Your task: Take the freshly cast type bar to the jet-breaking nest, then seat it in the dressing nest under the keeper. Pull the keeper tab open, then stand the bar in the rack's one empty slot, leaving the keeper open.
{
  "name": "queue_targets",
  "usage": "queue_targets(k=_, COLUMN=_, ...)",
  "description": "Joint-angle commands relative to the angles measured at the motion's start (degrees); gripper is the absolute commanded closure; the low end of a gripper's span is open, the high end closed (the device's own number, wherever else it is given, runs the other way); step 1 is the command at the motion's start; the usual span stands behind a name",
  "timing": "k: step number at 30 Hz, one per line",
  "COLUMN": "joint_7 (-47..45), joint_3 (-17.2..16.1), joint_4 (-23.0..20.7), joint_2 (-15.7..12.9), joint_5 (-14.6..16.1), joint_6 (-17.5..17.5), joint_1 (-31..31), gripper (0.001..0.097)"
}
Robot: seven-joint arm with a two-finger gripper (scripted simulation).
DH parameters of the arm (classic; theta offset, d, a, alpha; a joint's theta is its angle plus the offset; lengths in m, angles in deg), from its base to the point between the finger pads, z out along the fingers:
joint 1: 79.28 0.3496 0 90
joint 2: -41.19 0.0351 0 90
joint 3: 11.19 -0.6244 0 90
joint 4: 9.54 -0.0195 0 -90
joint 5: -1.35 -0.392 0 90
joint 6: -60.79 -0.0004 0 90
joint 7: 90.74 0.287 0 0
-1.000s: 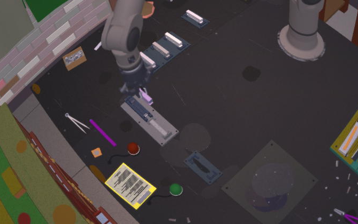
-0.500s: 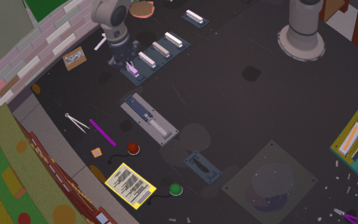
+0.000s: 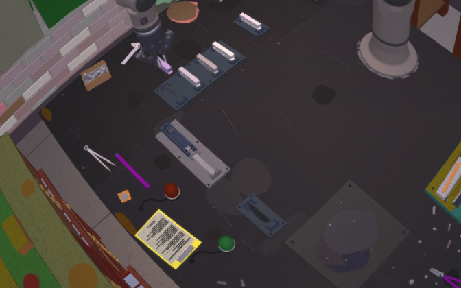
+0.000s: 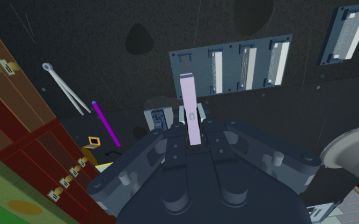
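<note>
The dressing nest is partly hidden behind my fingers in the wrist camera; from the side its grey plate lies mid-table with the dark keeper slid to its upper-left end. The lilac type bar is held in my closed gripper, above the table beside the left end of the blue rack. The rack holds three pale bars, and its leftmost slot is empty. The small blue jet-breaking nest lies toward the front.
The robot's grey base column stands at the far right. A second small plate with a bar lies behind the rack. Dividers, a purple rod, red and green buttons and a yellow sheet lie front left.
</note>
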Motion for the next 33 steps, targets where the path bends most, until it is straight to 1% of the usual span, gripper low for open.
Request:
queue_targets(k=1, joint_7=-0.2, joint_3=-0.2, joint_4=-0.1, joint_2=0.1, joint_5=0.0, joint_6=0.0, joint_1=-0.1, gripper=0.0901)
queue_targets(k=18, joint_7=-0.5, joint_3=0.1, joint_4=0.1, joint_2=-0.3, joint_5=0.3, joint_6=-0.5, joint_1=-0.6, gripper=0.0901)
queue_targets(k=25, joint_7=0.4, joint_3=0.9, joint_4=0.6, joint_2=-1.5, joint_5=1.4, joint_6=-2.1, joint_1=-0.2, gripper=0.0901)
queue_targets(k=33, joint_7=2.0, joint_3=2.5, joint_4=1.5, joint_2=-3.8, joint_5=3.5, joint_6=-5.0, joint_1=0.5, gripper=0.0901)
